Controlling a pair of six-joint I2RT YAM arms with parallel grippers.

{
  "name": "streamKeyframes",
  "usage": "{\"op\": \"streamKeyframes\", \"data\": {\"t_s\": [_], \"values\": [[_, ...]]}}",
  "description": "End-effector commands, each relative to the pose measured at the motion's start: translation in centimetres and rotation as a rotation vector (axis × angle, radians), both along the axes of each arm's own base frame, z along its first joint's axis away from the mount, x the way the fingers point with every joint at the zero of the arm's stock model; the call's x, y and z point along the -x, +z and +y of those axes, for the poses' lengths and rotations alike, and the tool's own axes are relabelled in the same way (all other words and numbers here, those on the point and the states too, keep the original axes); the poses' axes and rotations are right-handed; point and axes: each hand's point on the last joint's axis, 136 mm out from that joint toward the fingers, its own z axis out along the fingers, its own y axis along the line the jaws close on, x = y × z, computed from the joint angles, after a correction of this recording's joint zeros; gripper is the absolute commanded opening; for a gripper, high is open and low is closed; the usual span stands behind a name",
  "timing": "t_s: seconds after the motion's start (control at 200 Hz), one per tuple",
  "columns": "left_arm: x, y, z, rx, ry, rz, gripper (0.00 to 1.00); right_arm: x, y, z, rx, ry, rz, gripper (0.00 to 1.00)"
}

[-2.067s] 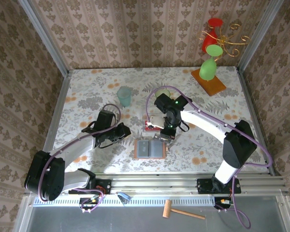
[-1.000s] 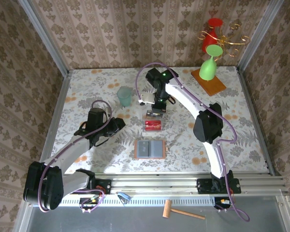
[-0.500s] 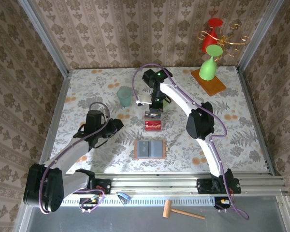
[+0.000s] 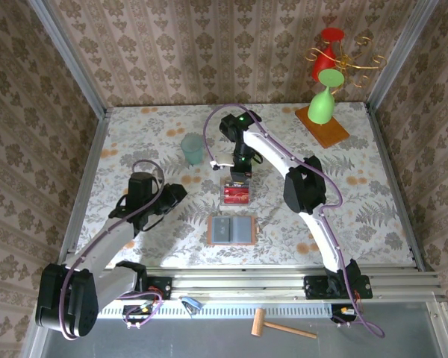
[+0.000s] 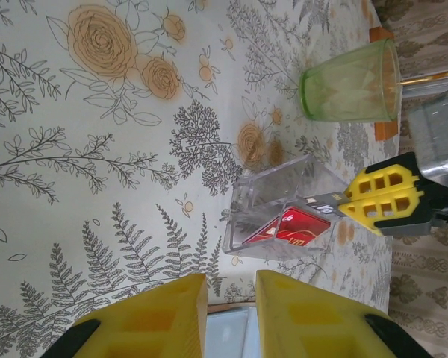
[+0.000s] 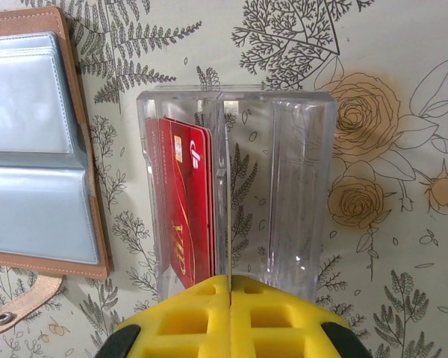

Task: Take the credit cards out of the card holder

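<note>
The credit cards (image 6: 183,216) sit in one compartment of the clear tray (image 6: 284,186), beside the open card holder (image 6: 30,149). The right tool (image 6: 230,282) is fully closed and empty at the tray's edge. The left tool (image 5: 231,298) is slightly parted and holds nothing. A green cup (image 5: 351,86) stands beyond the tray.

You can see white writing on the red plastic card (image 6: 181,224) that stands in the clear plastic tray (image 6: 284,186). It is too curly and blurred to read. No other words or numbers can be read, except the gold letters "VIP".
</note>
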Motion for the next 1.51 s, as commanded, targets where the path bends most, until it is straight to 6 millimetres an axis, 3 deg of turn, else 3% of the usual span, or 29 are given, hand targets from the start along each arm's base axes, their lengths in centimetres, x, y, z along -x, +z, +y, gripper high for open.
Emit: {"op": "streamKeyframes", "data": {"t_s": [0.0,0.18,0.39,0.64,0.865,1.265,1.5], "values": [[0.3,-0.3,0.6,-0.002,0.025,0.019,0.24,0.6,-0.3,-0.2,-0.001,0.018,0.050,0.00],[0.3,-0.3,0.6,0.003,0.030,0.021,0.25,0.5,0.0,-0.2,-0.001,0.012,0.038,0.12],[0.3,0.2,0.5,0.012,0.026,0.011,0.25,-0.3,1.9,-0.5,0.001,-0.001,-0.038,0.20],[0.5,0.3,0.2,0.016,0.006,0.009,0.25,-1.0,5.1,-0.7,-0.020,-0.047,-0.134,0.24],[0.7,0.4,-0.6,0.015,-0.019,0.006,0.26,-1.1,6.7,-0.6,-0.067,-0.129,-0.192,0.25],[1.3,-1.5,-2.9,-0.005,-0.087,0.048,0.25,0.6,5.7,1.2,-0.230,-0.485,-0.274,0.26],[1.9,-2.7,-4.7,-0.021,-0.158,0.082,0.25,3.0,4.4,1.9,-0.313,-0.772,-0.231,0.27]]}}
